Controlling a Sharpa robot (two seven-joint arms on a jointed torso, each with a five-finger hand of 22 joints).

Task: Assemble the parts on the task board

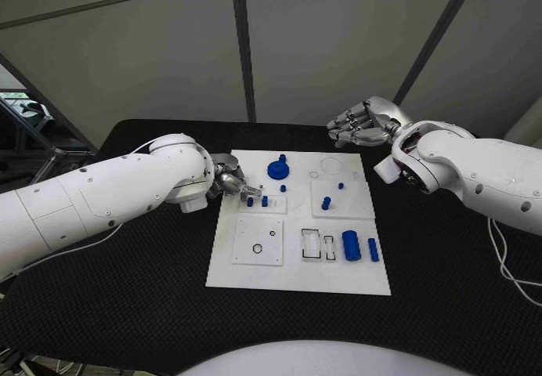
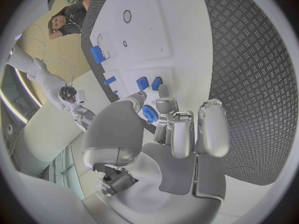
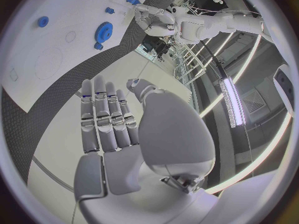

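- Black, finely patterned table (image 1: 452, 266) fills the scene, and we see the white task board (image 1: 296, 270) lying flat in its middle.
- On the board we count several blue parts: a blue gear (image 1: 278, 168) near the far edge, two short upright pegs (image 1: 258, 201) in the plate just nearer than it, another peg (image 1: 327, 203) to their right, and a blue cylinder (image 1: 352, 245) with a slimmer blue bar (image 1: 373, 250) beside it toward the near right.
- Our left hand (image 1: 229, 182) sits at the board's left edge, close to the two pegs. From the head view we cannot tell whether it touches anything.
- Left wrist view gives more: the fingers (image 2: 187, 129) are curled, holding nothing, with the gear (image 2: 149, 113) seen just beyond the thumb; contact with it is not clear.
- Our right hand (image 1: 362, 123) hovers past the board's far right corner, well apart from the parts.
- Right wrist view shows its fingers (image 3: 106, 117) straight, side by side, the thumb apart, gripping nothing, with the gear (image 3: 104, 31) far off.
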